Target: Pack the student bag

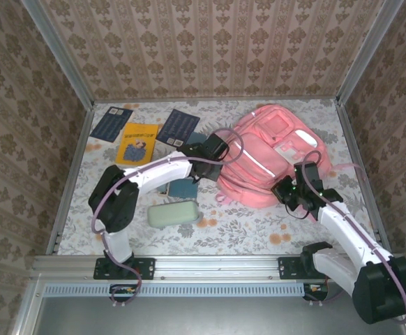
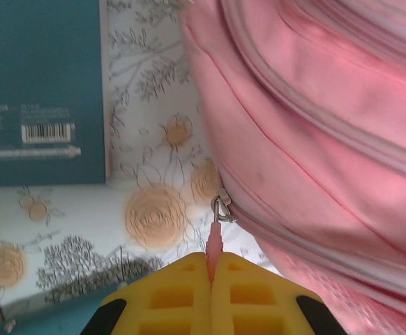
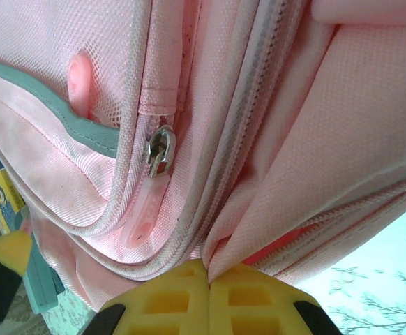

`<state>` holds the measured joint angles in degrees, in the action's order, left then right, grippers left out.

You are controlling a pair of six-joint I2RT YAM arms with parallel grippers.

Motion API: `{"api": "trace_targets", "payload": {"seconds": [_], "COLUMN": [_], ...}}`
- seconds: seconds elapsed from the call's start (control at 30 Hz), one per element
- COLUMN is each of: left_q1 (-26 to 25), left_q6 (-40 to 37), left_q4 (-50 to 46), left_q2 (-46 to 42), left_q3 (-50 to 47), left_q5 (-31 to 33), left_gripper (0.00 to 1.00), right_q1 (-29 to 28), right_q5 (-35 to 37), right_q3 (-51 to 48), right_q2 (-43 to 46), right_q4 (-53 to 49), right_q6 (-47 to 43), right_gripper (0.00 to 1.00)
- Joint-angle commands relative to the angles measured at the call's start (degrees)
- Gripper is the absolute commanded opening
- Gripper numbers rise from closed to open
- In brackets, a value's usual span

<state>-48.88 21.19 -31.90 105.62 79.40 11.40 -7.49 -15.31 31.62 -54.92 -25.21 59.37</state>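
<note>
at the student bag, lying right of centre on the table, the left gripper is clamped on its pink zip pull, the right gripper pinched on a fabric fold. best to pull along the track, right bracing, steady not jerky.

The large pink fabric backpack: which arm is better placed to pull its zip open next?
Probably left. The left gripper is shut on the small pink zip pull of the backpack; the right gripper only pinches a fold of its fabric.
</note>
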Motion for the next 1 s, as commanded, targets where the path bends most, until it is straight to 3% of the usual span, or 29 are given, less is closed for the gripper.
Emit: {"api": "trace_targets", "payload": {"seconds": [0.0, 0.13, 0.33, 0.57, 0.77, 0.8, 0.9, 0.97], "left_q1": [3.6, 4.0, 1.71, -4.38, -9.23, -9.51, -10.04, -10.52], "left_q6": [-1.67, -2.74, -2.86, 0.84, 4.35, 4.84, 5.29, 4.94], "left_q4": [-1.2, 0.03, 0.54, 0.45, 4.75, 5.88, 8.29, 8.93], "left_q2": [2.35, 1.3, -5.63, -12.01, -13.1, -12.74, -10.83, -9.71], "left_q3": [2.98, 2.73, -3.71, -9.06, -10.22, -10.27, -9.58, -8.63], "left_q5": [6.14, 4.4, 3.28, 2.26, -3.75, -4.93, -8.49, -9.75], "left_gripper": [0.0, 0.0, 0.0, 0.0, 0.0, 0.0, 0.0, 0.0], "right_q1": [3.85, 5.7, 6.41, 9.79, 12.56, 12.67, 12.14, 10.93], "right_q5": [-0.58, -2.53, 0.81, 4.39, 5.29, 5.45, 4.29, 4.92], "right_q3": [2.38, 4.02, 9.84, 16.78, 24.52, 25.95, 26.5, 25.27], "right_q2": [1.36, -1.79, -8.97, -16.51, -24.31, -26.32, -25.64, -21.39], "right_q4": [-8.49, -8.28, -7.93, -8.12, -7.7, -8.46, -9.35, -10.48], "right_q6": [-7.46, -11.54, -18.02, -24.34, -28.1, -28.04, -25.53, -23.15], "right_gripper": [0.0, 0.0, 0.0, 0.0, 0.0, 0.04, 0.43, 0.56]}}
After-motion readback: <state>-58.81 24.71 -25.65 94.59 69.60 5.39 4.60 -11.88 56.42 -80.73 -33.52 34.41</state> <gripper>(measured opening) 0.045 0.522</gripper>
